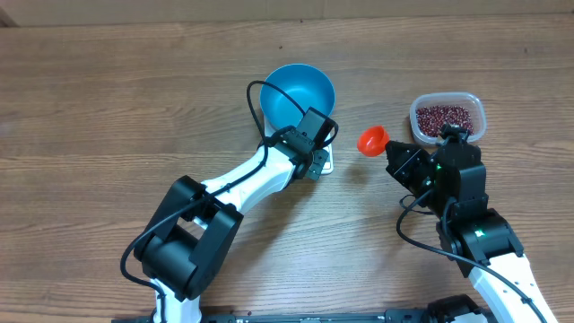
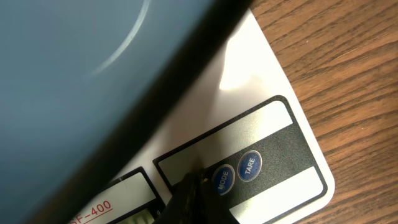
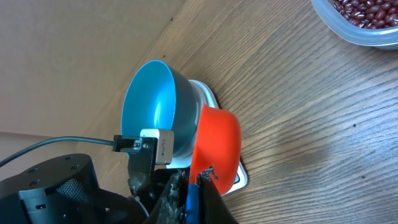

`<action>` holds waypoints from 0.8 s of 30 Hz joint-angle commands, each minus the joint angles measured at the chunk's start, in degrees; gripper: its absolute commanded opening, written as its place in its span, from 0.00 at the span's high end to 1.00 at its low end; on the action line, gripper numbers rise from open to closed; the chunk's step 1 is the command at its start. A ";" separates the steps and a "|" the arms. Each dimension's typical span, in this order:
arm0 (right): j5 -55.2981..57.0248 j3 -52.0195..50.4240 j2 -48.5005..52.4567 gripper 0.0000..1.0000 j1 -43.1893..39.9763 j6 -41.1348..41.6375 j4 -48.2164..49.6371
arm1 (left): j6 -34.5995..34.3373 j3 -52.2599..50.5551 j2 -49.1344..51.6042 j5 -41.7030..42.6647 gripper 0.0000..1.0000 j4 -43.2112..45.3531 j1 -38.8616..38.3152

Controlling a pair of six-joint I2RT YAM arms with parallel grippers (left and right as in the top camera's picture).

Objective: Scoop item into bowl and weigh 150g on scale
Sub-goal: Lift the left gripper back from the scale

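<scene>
I see the round sky-blue plastic bowl sitting on the small flat white rectangular kitchen scale, near the far middle of the wooden counter. The bowl covers most of the scale, so from overhead only the scale's near corner shows.

My left arm reaches in over the scale's front edge. The left jaws are clenched together, with nothing between them. In the left wrist view their dark fingertips sit at the edge of the round blue MODE button. The TARE button is just beside it. I cannot tell whether the tip is actually pressing down.

My right arm is off to the right. The right jaws are clamped on the handle of the orange-red plastic measuring scoop. The scoop's cup hangs between the bowl and the clear rounded-rectangular plastic container, apart from both.

The small dark red-maroon beans lie in a loose pile inside that container, which is at the right of the counter, just beyond the right arm's wrist.
</scene>
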 commanded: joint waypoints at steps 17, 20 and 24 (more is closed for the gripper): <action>0.35 1.07 -0.87 0.96 0.31 0.20 0.85 | 0.31 0.07 -11.47 0.46 0.96 -10.40 -0.09; 0.35 1.07 -0.87 0.96 0.31 0.17 0.96 | 0.28 0.07 -16.13 0.50 0.88 -13.05 -0.09; 0.35 1.07 -0.87 0.96 0.31 0.17 0.94 | 0.26 0.07 -20.94 0.50 0.00 -16.31 0.42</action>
